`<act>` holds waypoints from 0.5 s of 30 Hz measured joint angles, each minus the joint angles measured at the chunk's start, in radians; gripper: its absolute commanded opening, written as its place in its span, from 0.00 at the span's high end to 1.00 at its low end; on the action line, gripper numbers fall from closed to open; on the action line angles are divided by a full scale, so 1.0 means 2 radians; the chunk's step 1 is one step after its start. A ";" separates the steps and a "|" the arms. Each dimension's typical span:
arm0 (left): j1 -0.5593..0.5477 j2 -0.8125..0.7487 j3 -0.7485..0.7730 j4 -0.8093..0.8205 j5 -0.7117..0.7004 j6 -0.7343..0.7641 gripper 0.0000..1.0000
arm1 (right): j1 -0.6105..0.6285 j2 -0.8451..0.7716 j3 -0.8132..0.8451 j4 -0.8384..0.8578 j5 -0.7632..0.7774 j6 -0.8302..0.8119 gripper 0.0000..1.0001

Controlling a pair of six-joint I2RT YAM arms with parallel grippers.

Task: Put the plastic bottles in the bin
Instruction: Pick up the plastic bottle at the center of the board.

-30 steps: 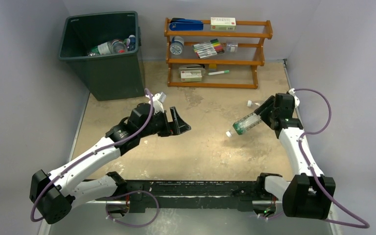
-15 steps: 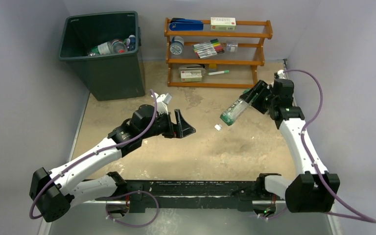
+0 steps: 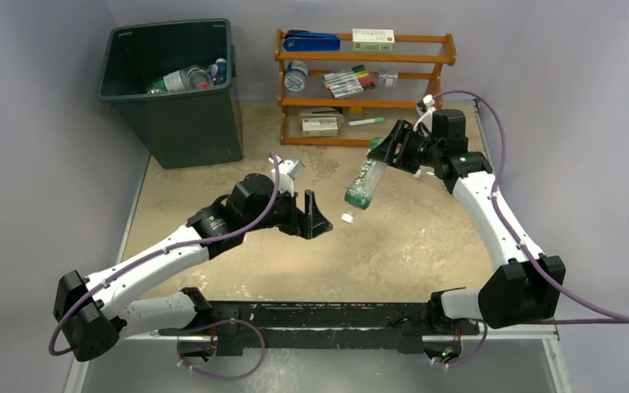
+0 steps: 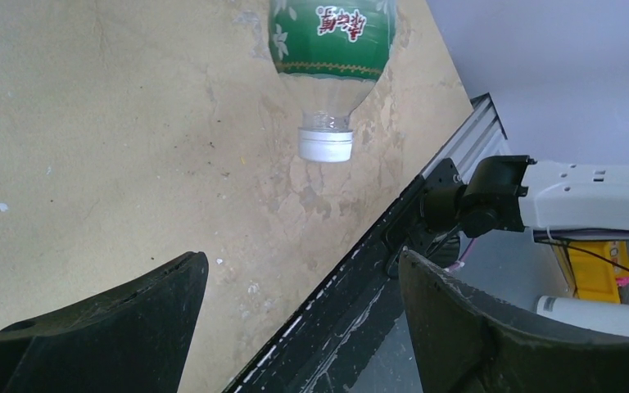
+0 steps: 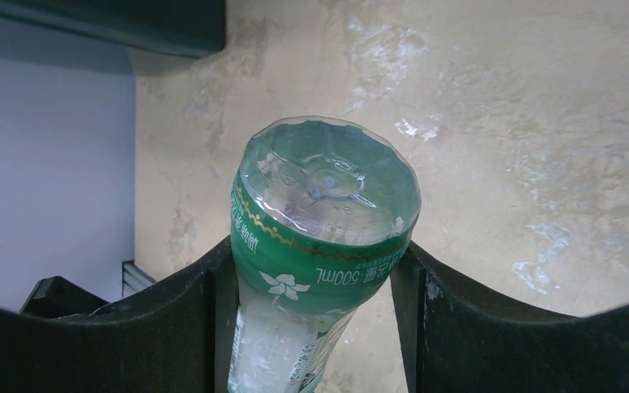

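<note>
Worn tan table hemmed in by plain, pale lilac-grey walls

The table [image 3: 393,262] has a sandy top blotched with paler scuffs, metal strips [image 3: 132,214] along its sides and a black rail [image 3: 319,313] along its near edge. The walls [image 3: 33,164] close in on three sides. An orange wooden rack [image 3: 352,142] with three shelves stands at the far wall in soft, even light.

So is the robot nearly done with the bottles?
Getting there. Several bottles already lie in the bin. The right hand holds a green-label bottle, cap down, above the table. The open left hand is empty nearby. That bottle must yet reach the bin.
</note>
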State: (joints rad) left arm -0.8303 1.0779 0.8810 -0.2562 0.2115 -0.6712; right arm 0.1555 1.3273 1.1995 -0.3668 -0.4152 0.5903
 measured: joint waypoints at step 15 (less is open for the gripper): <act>-0.056 0.030 0.011 0.000 -0.048 0.014 0.14 | 0.074 0.017 0.014 0.014 -0.025 0.024 0.79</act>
State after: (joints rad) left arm -0.9421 1.1374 0.9035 -0.2565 0.1154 -0.6434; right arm 0.3038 1.3617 1.2266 -0.3378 -0.4660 0.6380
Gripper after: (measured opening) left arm 0.859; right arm 0.626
